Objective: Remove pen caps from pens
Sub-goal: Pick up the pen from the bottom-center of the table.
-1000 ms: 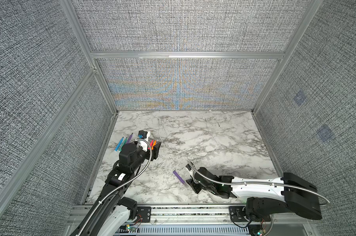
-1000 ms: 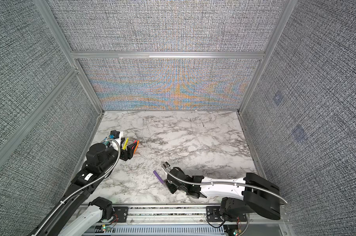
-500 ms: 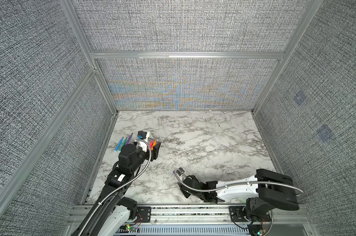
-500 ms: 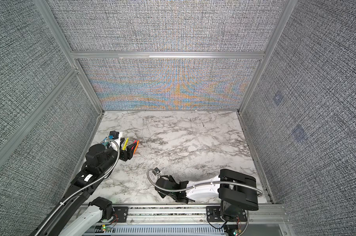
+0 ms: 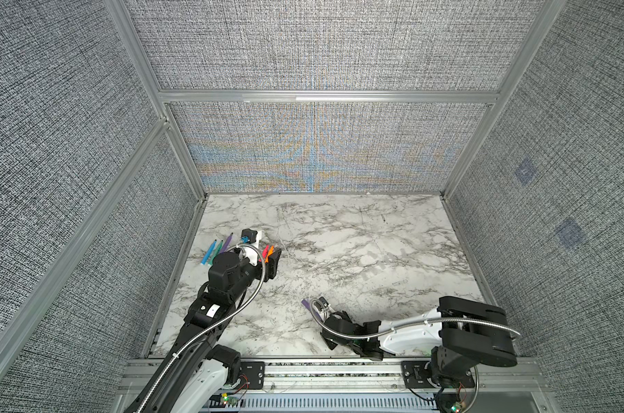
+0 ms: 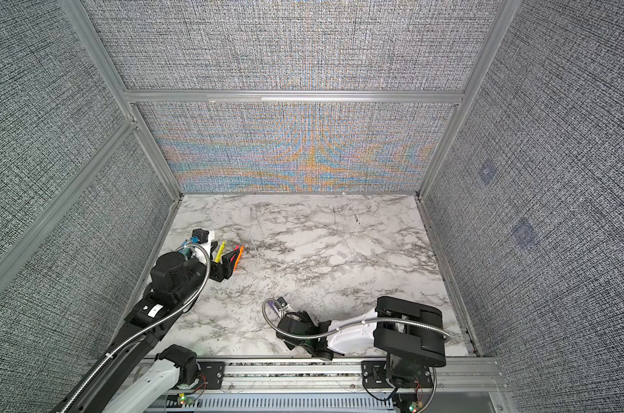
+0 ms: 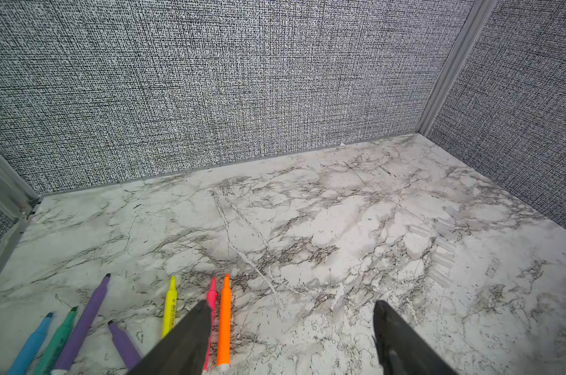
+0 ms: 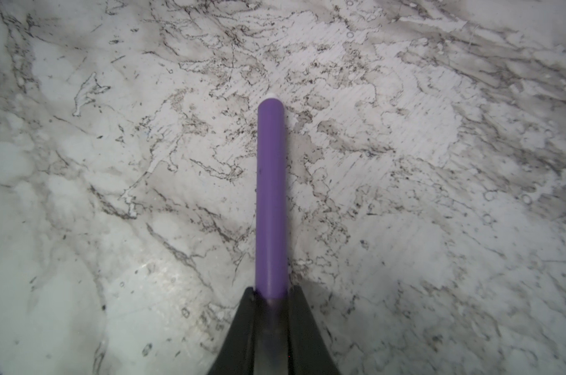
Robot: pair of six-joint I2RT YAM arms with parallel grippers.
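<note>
Right gripper [image 8: 271, 292] is now clenching the purple cylindrical plastic pen [image 8: 271, 194]; its jaws were gaping a second ago, so I reckon the next cap pull is starting. Pen is sitting well apart from left gripper [image 7: 291, 305], basewards. Grey woven-fabric walls [image 5: 303, 53] enclosing white veined marble tabletop [image 5: 339, 250]. Left gripper hanging released just beside bright uncapped marker pens [image 7: 224, 321]; clear plastic caps [image 7: 443, 245] lying well apart from it.

The left arm [image 5: 228, 282] and right arm [image 5: 407, 332] are black-jointed with glossy white links. A ribbed silver hose [image 5: 264, 271] trails along each. A white label [image 5: 210, 310] marks the left one. The left end effector [image 7: 293, 305] has dark, wedge-shaped fingers [image 7: 184, 337].
</note>
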